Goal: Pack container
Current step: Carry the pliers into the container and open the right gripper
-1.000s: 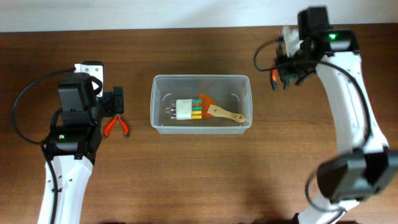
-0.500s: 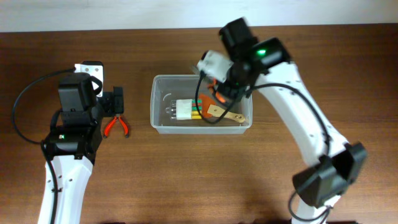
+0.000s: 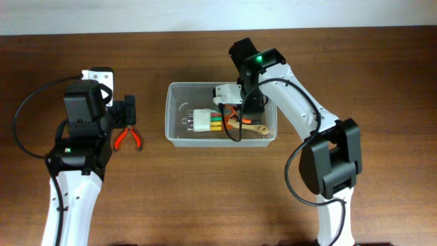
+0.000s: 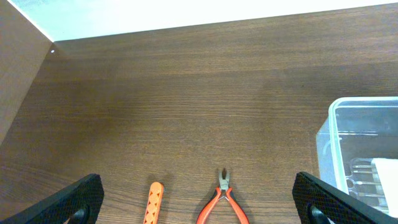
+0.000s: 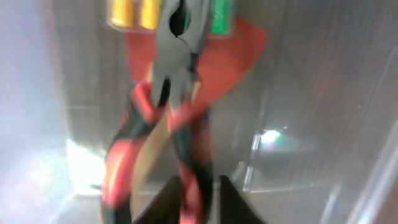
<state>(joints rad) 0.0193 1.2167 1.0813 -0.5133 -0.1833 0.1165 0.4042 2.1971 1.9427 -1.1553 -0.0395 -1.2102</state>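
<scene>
Container [image 3: 168, 116] sits mid-table [image 3: 218, 191], long side running L–R, top open. Its corner also shows at the right edge of the L wrist cam.

Inside it, from overhead, I see a white case w/ coloured pieces [image 3: 203, 121] left of centre. An orange spatula [image 3: 254, 127] w/ a wooden handle lies toward the right wall.

R arm comes in from the near right side and dips below the rim on the right half. R wrist cam is badly blurred, but I can make out the right gripper [image 5: 198, 183] w/ its two dark fingers close together. One handle of the red-black pliers [image 5: 174, 56] is being let go from between them. The pliers' grey head points away from the cam, hanging over the spatula's orange blade, w/ the case's yellow and green pieces just beyond. Can't tell whether the pliers touch anything below.

L arm is parked well left of the container. The left gripper [image 4: 196, 186] is spread wide, fingers [image 4: 84, 196] at opposite bottom corners of its cam view, nothing between them but tabletop. A pair of orange pliers [image 4: 222, 198] lies flat on the wood just under it, nose pointing toward the far edge. Beside them to the left is an orange handle-like piece [image 4: 153, 204], cut off by the frame; can't tell what it is.
</scene>
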